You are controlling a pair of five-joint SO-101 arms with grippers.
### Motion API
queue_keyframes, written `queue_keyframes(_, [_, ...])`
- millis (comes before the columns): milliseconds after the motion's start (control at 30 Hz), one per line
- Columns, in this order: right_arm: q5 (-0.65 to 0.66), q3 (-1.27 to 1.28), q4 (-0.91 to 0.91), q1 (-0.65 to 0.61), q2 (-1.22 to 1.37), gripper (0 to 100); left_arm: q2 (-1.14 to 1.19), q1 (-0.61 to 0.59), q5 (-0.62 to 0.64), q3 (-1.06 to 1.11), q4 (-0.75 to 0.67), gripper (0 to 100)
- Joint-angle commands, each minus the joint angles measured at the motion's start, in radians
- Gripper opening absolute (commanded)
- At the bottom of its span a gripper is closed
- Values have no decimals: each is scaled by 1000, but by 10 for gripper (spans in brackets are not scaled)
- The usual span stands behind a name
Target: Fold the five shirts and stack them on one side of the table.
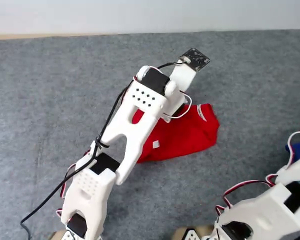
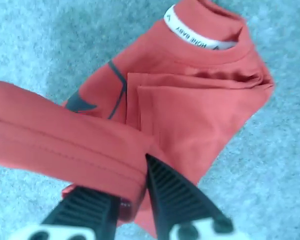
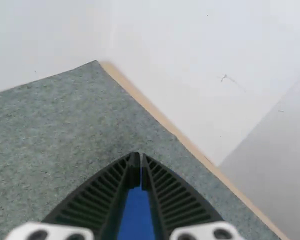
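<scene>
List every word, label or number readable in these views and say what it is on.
The neck label of the red shirt: one line of dark capitals, a brand mark, not quoted.
The white tag on that shirt in the high view: too small to read.
The blue cloth in the right gripper: no print visible.

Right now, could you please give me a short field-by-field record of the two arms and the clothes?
surface: grey table cover
red shirt: partly folded, lying mid-table under one arm
left gripper: shut on the red shirt's hem, with that strip raised over the rest of the shirt
right gripper: shut on blue cloth, above the table's corner by the wall
folded stack: none visible
</scene>
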Motion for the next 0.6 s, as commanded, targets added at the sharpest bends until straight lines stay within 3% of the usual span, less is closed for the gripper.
queue_keyframes(0, [11, -40, 41, 7, -44, 10, -14, 18, 5, -42, 29, 2])
queue_keyframes(567, [11, -40, 41, 7, -45, 10, 18, 92, 0, -71, -3, 2])
